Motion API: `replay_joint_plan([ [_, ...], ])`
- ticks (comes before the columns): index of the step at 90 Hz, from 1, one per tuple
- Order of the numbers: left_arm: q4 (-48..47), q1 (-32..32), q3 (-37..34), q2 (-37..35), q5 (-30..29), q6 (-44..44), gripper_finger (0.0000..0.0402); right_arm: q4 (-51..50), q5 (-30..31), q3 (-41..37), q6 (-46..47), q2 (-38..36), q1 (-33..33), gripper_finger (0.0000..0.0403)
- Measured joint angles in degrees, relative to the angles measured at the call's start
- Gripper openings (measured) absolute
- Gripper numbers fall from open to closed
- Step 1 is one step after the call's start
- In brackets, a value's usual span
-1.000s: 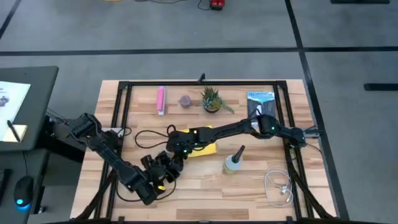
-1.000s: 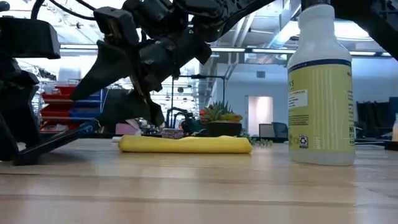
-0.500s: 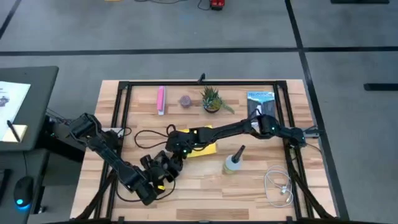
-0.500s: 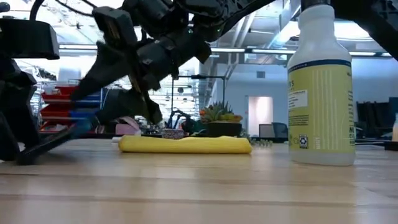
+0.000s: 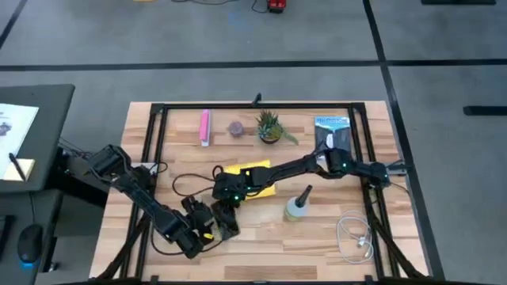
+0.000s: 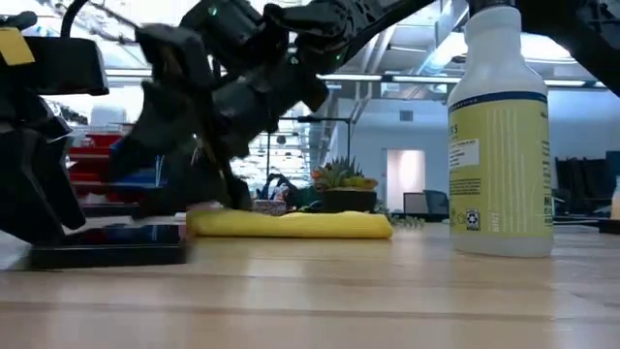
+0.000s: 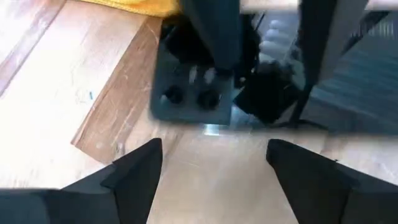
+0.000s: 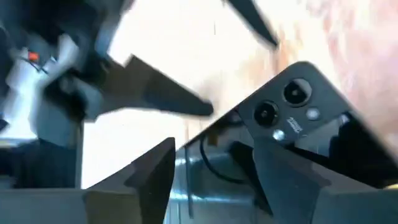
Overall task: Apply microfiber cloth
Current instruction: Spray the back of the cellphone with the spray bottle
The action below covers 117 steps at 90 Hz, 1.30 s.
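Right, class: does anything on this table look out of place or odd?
Nothing spilled or broken. Oddly, the black phone lies camera-side up, screen likely facing the table; the microfiber cloth sits folded nearby.

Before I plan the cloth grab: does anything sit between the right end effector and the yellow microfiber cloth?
Nothing visible does. The right end effector sits at the near-left edge of the microfiber cloth, with the black phone at its fingers. The left end effector is nearer the front, away from the cloth.

left gripper [image 5: 220,224]: low at the table's front, fingers spread wide
right gripper [image 5: 224,192]: reaching across the middle, fingers apart
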Motion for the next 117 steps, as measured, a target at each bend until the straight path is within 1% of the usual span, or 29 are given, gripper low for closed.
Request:
replay_joint_plan([
  [7,0.49,0.14,0.0,-0.01,0.04,0.03,0.0278,0.42,-0.77,0.14,-1.39,-0.37,0.08,0.0237],
  [15,0.71,0.14,0.0,-0.01,0.05,0.04,0.0278,-1.86,-1.12,0.14,-3.25,-1.13,-0.18,0.0248],
  [26,0.97,0.14,0.0,-0.03,0.11,-0.44,0.0278,-7.97,-0.52,0.06,-5.92,-3.92,-0.62,0.025],
  [32,1.56,-0.03,0.0,-0.01,0.44,-0.52,0.0278,-12.65,1.45,0.14,-7.1,-5.84,-0.46,0.025],
  [37,2.72,-0.08,0.0,-0.03,1.58,-0.45,0.0278,-16.48,3.03,0.24,-7.75,-6.52,-0.2,0.0249],
  [47,7.08,-0.1,0.02,-0.1,6.06,0.26,0.0278,-21.97,3.44,0.01,-7.73,-5.59,0.28,0.0249],
  [53,10.08,-0.12,0.02,-0.12,7.8,1.4,0.0278,-21.5,3.26,-0.55,-7.23,-4.26,0.72,0.0249],
  [62,12.75,-0.05,0.13,-0.02,7.73,2.59,0.0278,-20.81,2.96,-0.69,-5.83,-2.82,0.91,0.0249],
  [75,13.02,1.75,0.41,2.34,6.51,3.2,0.0278,-16.95,1.28,-0.69,-2.92,-1.6,0.8,0.0249],
  [86,12.77,2.62,0.49,4.66,6.21,3.3,0.0278,-13.88,1.46,-0.82,-0.85,-1.42,0.87,0.0249],
  [117,12.02,2.91,0.35,4.75,6.12,2.23,0.0278,-12.78,1.36,-1.0,-1.04,-2.41,1.2,0.0249],
])
